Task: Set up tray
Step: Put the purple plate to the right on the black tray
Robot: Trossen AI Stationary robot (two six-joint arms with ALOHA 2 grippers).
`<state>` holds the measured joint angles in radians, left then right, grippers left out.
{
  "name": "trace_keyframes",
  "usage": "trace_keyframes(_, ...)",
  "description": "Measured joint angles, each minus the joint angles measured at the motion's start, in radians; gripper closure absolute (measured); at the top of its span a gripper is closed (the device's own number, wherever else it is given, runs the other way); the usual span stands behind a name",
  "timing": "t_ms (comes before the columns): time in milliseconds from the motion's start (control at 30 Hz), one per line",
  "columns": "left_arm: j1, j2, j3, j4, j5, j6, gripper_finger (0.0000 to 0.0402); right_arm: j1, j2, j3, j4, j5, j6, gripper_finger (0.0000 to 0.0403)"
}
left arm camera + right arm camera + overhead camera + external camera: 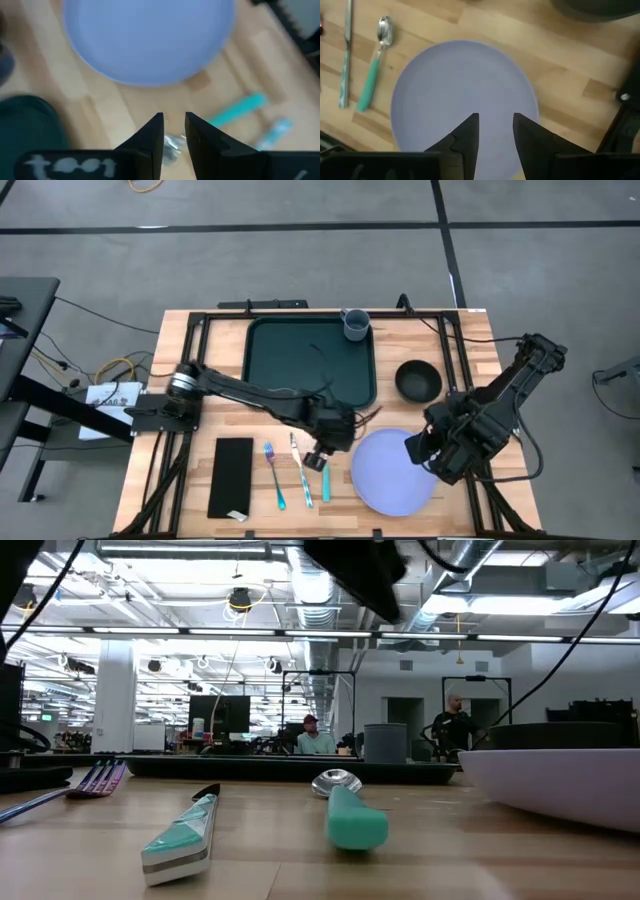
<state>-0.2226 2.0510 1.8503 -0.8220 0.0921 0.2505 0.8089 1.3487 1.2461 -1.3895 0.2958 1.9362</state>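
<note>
My left gripper (174, 131): jaws parted a narrow gap, nothing between them, hanging above the spoon (172, 145), whose bowl shows just beyond my fingertips. Teal-handled knife (298, 468) beside it. My right gripper (495, 131): jaws likewise slightly apart, empty, poised over the lavender plate (465, 100). The tray (312, 365) sits behind my left jaws, a grey cup (356, 325) in its far corner. Black bowl (418, 380) beyond the plate.
</note>
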Motion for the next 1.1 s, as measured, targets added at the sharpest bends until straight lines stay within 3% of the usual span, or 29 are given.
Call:
trace_keyframes(233,-0.012,0.123,0.158,-0.07,-0.045,0.13,0.0293,0.0,-0.003,0.0,-0.003,0.0,0.0,0.029)
trace_keyframes(367,-0.028,0.153,0.169,-0.075,-0.112,0.183,0.0255,0.0,-0.002,0.0,-0.002,0.001,0.0,0.029)
trace_keyframes(567,-0.054,0.161,0.17,-0.057,-0.131,0.226,0.0218,0.0,-0.002,0.0,-0.003,0.001,0.0,0.029)
trace_keyframes(633,-0.056,0.161,0.17,-0.024,-0.133,0.074,0.0217,0.0,-0.002,0.0,-0.002,0.0,0.001,0.029)
trace_keyframes(767,-0.034,0.161,0.171,-0.037,-0.149,-0.497,0.0224,0.0,-0.002,0.0,-0.002,-0.002,0.042,0.029)
trace_keyframes(833,-0.009,0.161,0.17,-0.062,-0.125,-0.676,0.023,0.0,-0.002,0.0,-0.001,-0.002,0.054,0.029)
trace_keyframes(967,0.027,0.161,0.17,-0.061,-0.113,-0.903,0.0243,0.0,-0.002,0.0,0.004,-0.003,0.054,0.029)
trace_keyframes(1100,0.056,0.16,0.161,-0.024,-0.049,-0.975,0.0253,0.0,-0.002,0.0,0.003,-0.003,0.055,0.029)
